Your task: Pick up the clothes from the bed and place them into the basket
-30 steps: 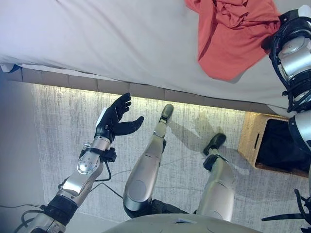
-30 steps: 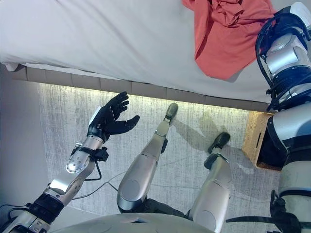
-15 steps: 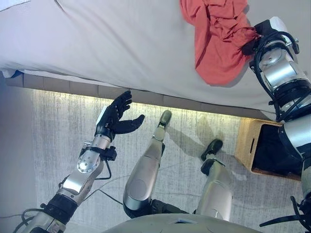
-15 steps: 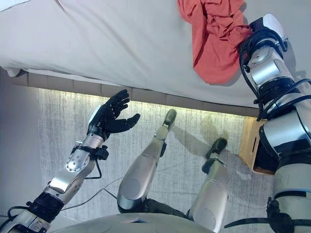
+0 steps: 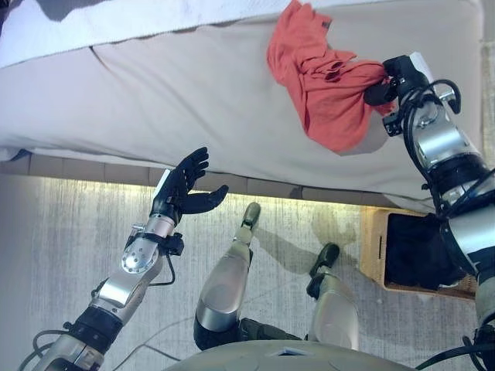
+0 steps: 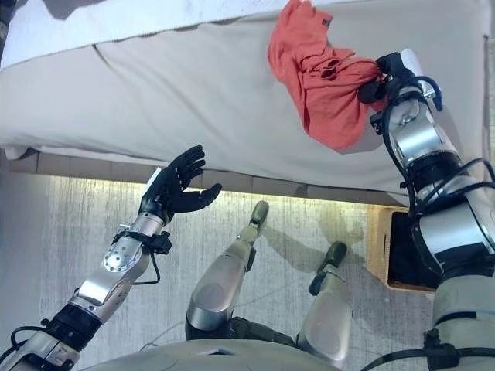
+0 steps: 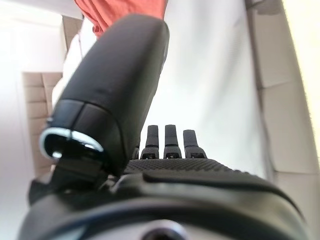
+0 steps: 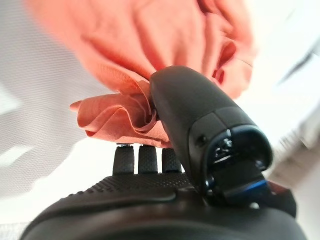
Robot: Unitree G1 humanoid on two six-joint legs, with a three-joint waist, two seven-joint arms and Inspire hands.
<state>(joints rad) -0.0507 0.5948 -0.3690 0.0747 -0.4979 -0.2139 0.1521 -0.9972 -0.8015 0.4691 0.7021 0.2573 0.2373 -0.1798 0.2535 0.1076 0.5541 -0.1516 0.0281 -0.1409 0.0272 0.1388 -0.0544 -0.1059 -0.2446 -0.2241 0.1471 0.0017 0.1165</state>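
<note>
A crumpled orange-red garment lies on the grey bed near its right end. My right hand is shut on the garment's right edge; in the right wrist view the cloth is bunched between thumb and fingers. My left hand hangs open over the rug by the bed's front edge, holding nothing; the left wrist view shows its fingers straight. The wicker basket with a dark lining stands on the floor at the lower right, below the bed edge.
A pale rug covers the floor in front of the bed. A white blanket lies along the bed's far side. The bed's padded base runs along the rug's edge.
The camera has tilted up, showing more of the bed. My right hand has come in to the garment's right edge and closed on it, bunching the cloth. The left hand is still open but has moved up and sideways a little.
</note>
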